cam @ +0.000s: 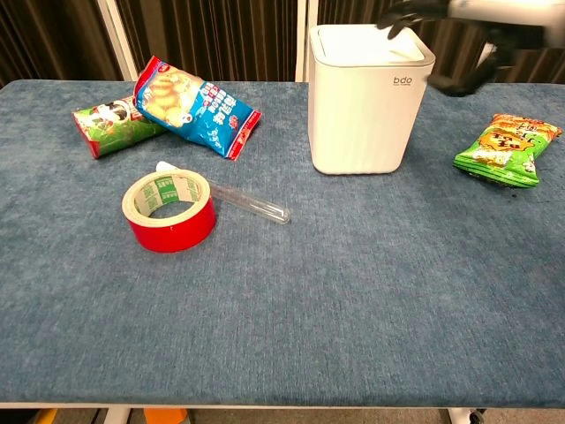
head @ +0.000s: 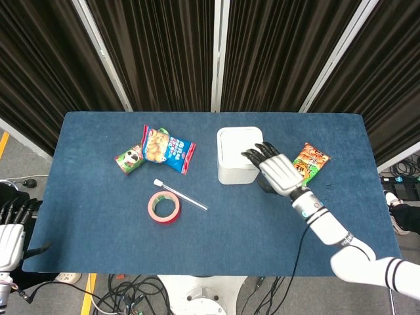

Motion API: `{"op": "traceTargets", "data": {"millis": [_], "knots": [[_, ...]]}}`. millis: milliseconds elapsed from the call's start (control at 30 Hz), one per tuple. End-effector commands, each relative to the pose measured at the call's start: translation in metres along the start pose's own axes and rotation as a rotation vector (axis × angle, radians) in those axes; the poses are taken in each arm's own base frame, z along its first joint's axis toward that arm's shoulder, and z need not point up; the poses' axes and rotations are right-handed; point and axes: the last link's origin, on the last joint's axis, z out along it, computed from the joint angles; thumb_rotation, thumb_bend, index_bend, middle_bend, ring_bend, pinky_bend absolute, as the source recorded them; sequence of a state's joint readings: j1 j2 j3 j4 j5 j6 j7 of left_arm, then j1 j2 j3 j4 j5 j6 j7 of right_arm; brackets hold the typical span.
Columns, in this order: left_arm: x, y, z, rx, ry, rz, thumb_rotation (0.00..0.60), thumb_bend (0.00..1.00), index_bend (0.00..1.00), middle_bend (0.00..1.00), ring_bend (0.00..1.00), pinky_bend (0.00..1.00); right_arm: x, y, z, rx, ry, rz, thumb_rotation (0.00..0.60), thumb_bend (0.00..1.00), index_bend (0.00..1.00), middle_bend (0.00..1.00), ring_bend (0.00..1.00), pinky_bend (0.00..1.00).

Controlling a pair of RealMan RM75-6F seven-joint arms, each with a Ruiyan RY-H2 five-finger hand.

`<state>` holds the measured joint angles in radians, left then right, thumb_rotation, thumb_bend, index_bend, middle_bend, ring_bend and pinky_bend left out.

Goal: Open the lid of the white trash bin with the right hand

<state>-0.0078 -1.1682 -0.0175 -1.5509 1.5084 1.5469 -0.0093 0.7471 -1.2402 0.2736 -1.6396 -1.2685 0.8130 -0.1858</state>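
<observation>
The white trash bin (head: 235,157) stands upright at the middle of the blue table, its lid (cam: 366,44) flat and closed. My right hand (head: 279,170) reaches in from the right with its dark fingers (head: 257,152) spread over the lid's right side. In the chest view the right hand (cam: 441,18) shows at the top edge, fingertips (cam: 399,18) just above the lid's back right and the thumb hanging beside the bin's right wall. I cannot tell if it touches the lid. It holds nothing. My left hand (head: 9,233) hangs off the table's front left corner, fingers apart.
A blue snack bag (head: 167,147) and a small green packet (head: 129,159) lie left of the bin. A red tape roll (head: 163,207) and a clear tube (head: 182,195) lie nearer the front. A green-orange snack bag (cam: 503,146) lies right of the bin.
</observation>
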Motion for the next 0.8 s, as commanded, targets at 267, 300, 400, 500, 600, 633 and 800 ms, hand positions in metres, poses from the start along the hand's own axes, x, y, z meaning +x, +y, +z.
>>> {"op": "traceTargets", "data": {"millis": [267,300,400,500,600,633,800], "knots": [[-0.002,-0.003,-0.002,0.004,-0.002,-0.004,0.6,0.0,0.17,0.13,0.01,0.0,-0.021,-0.003,0.017,-0.031,-0.085,-0.031,0.6,0.42,0.3,0.26,0.0,0.0],[-0.001,-0.003,-0.002,0.002,0.0,-0.005,0.6,0.0,0.17,0.13,0.01,0.0,-0.021,-0.004,0.017,-0.029,-0.084,-0.034,0.6,0.42,0.3,0.25,0.0,0.0],[-0.001,-0.004,-0.003,0.004,0.005,-0.006,0.6,0.0,0.17,0.13,0.01,0.0,-0.015,-0.008,0.013,-0.023,-0.039,-0.033,0.6,0.42,0.3,0.23,0.0,0.0],[-0.001,-0.004,-0.003,0.003,0.008,-0.007,0.6,0.0,0.17,0.13,0.01,0.0,-0.002,-0.006,0.002,-0.025,0.05,-0.036,0.6,0.42,0.26,0.18,0.0,0.0],[-0.001,-0.004,-0.002,-0.002,0.009,-0.01,0.6,0.0,0.17,0.13,0.01,0.0,0.009,0.001,-0.017,-0.046,0.128,-0.039,0.6,0.42,0.18,0.14,0.0,0.0],[-0.002,-0.004,-0.002,-0.004,0.01,-0.011,0.6,0.0,0.16,0.13,0.01,0.0,0.011,0.005,-0.027,-0.063,0.148,-0.04,0.6,0.42,0.14,0.12,0.0,0.0],[-0.002,-0.003,0.0,-0.01,0.011,-0.012,0.6,0.0,0.16,0.13,0.01,0.0,0.007,0.028,-0.078,-0.16,0.209,-0.058,0.6,0.42,0.08,0.05,0.0,0.0]]}}
